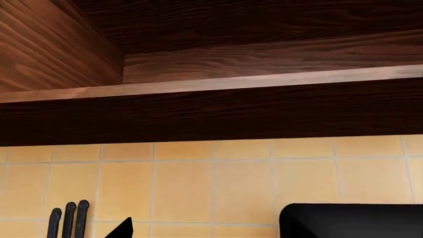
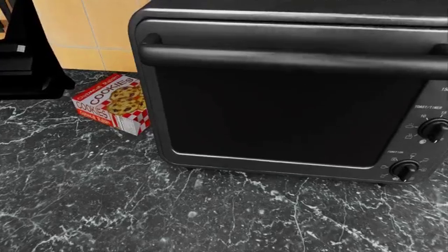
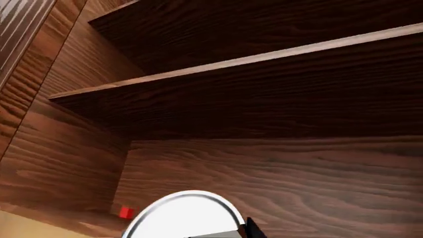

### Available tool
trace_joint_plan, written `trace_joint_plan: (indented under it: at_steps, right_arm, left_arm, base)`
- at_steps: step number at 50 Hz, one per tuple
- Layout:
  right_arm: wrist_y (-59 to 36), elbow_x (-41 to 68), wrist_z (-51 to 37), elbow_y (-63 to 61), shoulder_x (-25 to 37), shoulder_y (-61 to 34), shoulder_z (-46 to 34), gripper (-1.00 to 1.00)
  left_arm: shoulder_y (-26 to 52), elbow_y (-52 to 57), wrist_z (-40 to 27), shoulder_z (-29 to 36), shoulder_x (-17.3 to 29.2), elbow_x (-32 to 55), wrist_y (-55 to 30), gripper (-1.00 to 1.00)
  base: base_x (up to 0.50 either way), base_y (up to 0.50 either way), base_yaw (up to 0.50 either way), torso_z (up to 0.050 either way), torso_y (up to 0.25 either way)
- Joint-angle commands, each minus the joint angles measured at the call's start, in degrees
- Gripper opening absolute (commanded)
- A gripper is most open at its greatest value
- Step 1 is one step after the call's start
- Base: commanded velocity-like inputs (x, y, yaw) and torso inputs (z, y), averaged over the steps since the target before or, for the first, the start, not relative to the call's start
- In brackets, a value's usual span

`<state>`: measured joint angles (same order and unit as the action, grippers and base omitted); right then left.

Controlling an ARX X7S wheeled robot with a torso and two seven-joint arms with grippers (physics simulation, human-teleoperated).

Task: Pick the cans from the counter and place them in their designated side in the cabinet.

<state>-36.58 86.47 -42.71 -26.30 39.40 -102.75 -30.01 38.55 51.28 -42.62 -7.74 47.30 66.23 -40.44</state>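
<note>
A: Status?
B: Midway, I'd judge. R wrist cam looks up into the wood cabinet [image 3: 278, 168], shelf [image 3: 264, 64] overhead. A silver-rimmed white disc [image 3: 185, 215] sits right at the cam, prob. the red can's lid, so that can looks carried up at the cabinet, not set down yet.
A: R fingers?
B: Only a dark bit [image 3: 225, 233] by the lid. Can't tell if they're pinching it or spread.
A: L arm?
B: Raised, cam tilted up at the cabinet underside [image 1: 211, 116] and tile wall [image 1: 198, 183]. Dark finger tip [image 1: 122, 229] at frame edge; spread or pressed together, can't tell.
A: Other can?
B: Not in view. Head cam shows tabletop [image 2: 140, 210], toaster oven [image 2: 294, 89], cookies box [image 2: 115, 105]. No cans on that stretch, just part of the L arm in that view.
A: Left to do?
B: Seat this can on its side; the white one, can't say.
</note>
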Motion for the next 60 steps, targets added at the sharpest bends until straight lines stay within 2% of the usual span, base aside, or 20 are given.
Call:
trace_joint_plan:
  at_steps: [1,6,25,40,60]
  right_arm:
    - [-2.4,-7.4,2.6,9.6,-5.2,-9.0,-2.1,-1.0]
    - [-3.0,-10.5,5.4,14.6,-7.6,-12.7,-3.9,-1.0]
    - [-1.3,-21.4,2.9,31.6,-13.3,-15.7,-7.8,-1.0]
    - [-0.3,-24.0,4.0,47.3,-20.0,-17.8,-9.0,-1.0]
    - [-2.9,-25.6,8.9,62.8,-25.4,-21.0,-11.9,-1.0]
  left_arm:
    - [0.4,-0.2,0.0,0.4,-0.1,-0.1,0.1,1.0]
    - [1.0,-0.4,0.1,0.7,-0.1,0.0,0.2,1.0]
    - [1.7,-0.6,0.0,1.1,0.3,0.5,0.1,1.0]
    - [2.1,-0.6,-0.2,1.9,0.2,0.4,0.0,1.0]
    - [2.4,-1.1,-0.2,2.3,-0.2,0.2,0.5,1.0]
  base:
    - [0.0,0.0,0.0,0.0,0.0]
    - [0.0,0.0,0.0,0.0,0.0]
    - [0.0,0.0,0.0,0.0,0.001]
    - [0.0,0.0,0.0,0.001,0.0]
    - [0.0,0.0,0.0,0.0,0.001]
